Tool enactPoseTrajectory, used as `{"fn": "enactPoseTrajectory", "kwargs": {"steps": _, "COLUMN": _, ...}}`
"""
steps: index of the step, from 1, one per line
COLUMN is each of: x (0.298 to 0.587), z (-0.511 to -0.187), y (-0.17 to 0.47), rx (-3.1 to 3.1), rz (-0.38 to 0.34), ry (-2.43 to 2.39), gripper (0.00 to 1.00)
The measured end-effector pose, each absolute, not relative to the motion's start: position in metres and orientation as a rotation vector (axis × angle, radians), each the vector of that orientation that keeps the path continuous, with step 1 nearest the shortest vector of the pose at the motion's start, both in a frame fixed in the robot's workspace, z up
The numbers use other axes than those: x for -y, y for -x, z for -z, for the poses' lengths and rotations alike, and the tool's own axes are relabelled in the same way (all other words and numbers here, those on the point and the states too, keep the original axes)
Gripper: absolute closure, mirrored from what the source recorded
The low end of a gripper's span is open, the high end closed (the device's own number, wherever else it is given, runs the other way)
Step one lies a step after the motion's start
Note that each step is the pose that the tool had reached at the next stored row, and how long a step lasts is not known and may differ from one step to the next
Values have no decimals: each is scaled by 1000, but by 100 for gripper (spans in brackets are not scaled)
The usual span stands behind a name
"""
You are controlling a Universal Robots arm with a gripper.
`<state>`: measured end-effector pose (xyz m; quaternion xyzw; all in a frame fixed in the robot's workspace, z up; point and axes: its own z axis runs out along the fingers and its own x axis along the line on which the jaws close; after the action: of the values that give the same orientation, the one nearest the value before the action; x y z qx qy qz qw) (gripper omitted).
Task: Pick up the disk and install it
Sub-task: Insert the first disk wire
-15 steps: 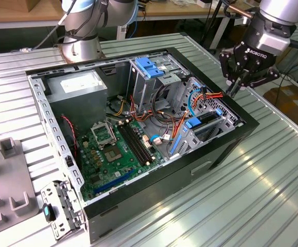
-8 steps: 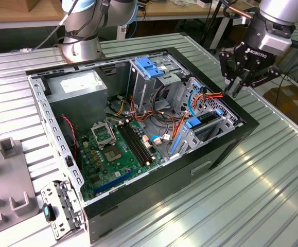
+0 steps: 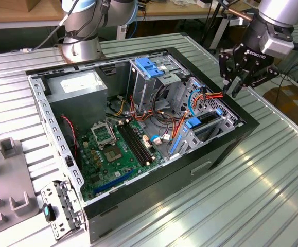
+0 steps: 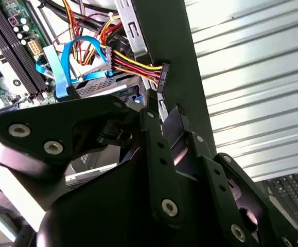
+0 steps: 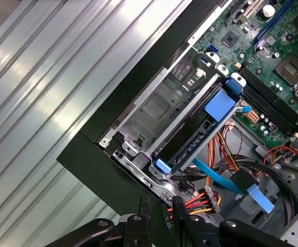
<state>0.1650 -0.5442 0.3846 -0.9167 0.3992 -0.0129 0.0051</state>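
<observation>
From where I am standing, the ribbed metal worktop (image 3: 272, 175) is carrying everything, and I am reading the exterior view from nine o'clock across to three. At nine o'clock a grey block fixture (image 3: 7, 175) is sitting well apart from the work. Near it, a perforated metal bracket (image 3: 61, 211) is lying by the seven o'clock corner of the open computer case (image 3: 138, 193). Behind the case, at eleven o'clock, the arm's base (image 3: 79, 36) is standing on the worktop. Inside, a large grey box (image 3: 79, 87) with a white sticker is occupying the ten o'clock corner. The green motherboard (image 3: 110, 149) is lying flat toward six o'clock, and a blue latch (image 3: 150, 67) is sitting on a metal cage at twelve o'clock. Red, yellow and orange wires (image 3: 172, 128) are trailing across the middle. At the case's three o'clock end the disk (image 3: 208, 122) appears to be sitting on edge inside the drive bay. In the first wrist view the disk (image 5: 195, 144) is showing as a long dark edge between the bay's metal walls, and I cannot make out its label. The pincer (image 3: 232, 88) is hovering just above that end, at two o'clock of the case, over the black rim. In the first wrist view the pincer (image 5: 160, 206) is showing its fingers spread apart with nothing between them, so it is released and carrying nothing. A loose wire plug (image 5: 205, 198) is lying just beside the fingertips, and a blue flat cable (image 5: 210, 172) is running near the disk.
</observation>
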Motion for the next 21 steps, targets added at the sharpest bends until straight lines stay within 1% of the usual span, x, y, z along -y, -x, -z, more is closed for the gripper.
{"fn": "enactPoseTrajectory", "kwargs": {"steps": 21, "x": 530, "z": -370, "y": -172, "rx": -970, "rz": 39, "ry": 2974, "gripper": 69}}
